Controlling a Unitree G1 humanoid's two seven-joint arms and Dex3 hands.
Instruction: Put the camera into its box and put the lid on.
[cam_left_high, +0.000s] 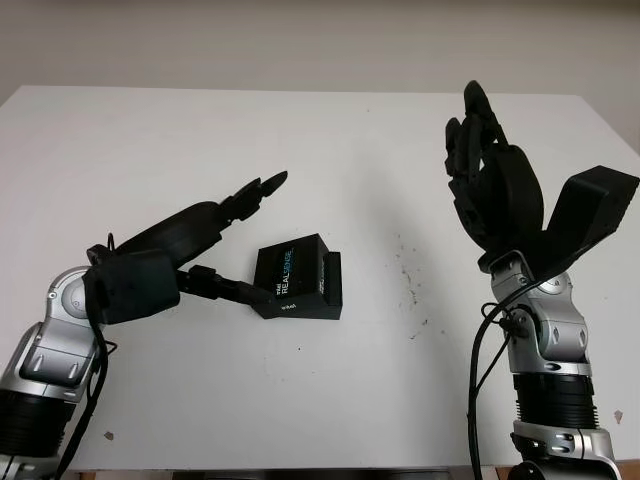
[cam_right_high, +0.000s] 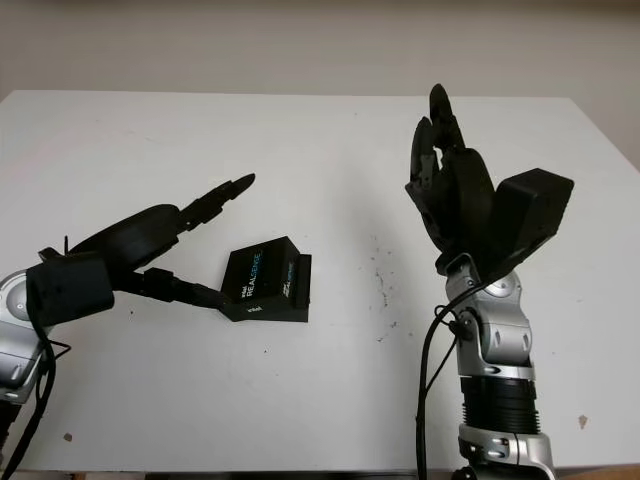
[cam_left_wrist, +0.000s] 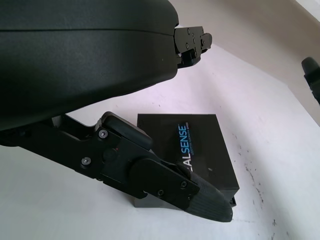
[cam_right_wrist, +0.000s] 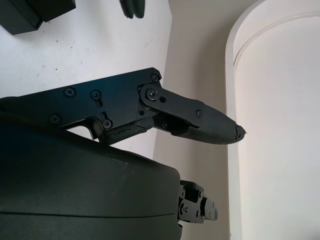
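Lying just beside the open left robot hand (cam_left_high: 235, 240), the box (cam_left_high: 298, 278) sits closed.

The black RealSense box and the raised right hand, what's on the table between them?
Nothing stands between the black RealSense box and the right hand; the left eye view shows bare white table with small dark specks.

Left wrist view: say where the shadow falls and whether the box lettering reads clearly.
Left wrist view: a soft shadow lies on the table under the left hand; the box lid shows "SENSE" crisply, its start hidden behind a finger. Left eye view: shadows are faint, no glare.
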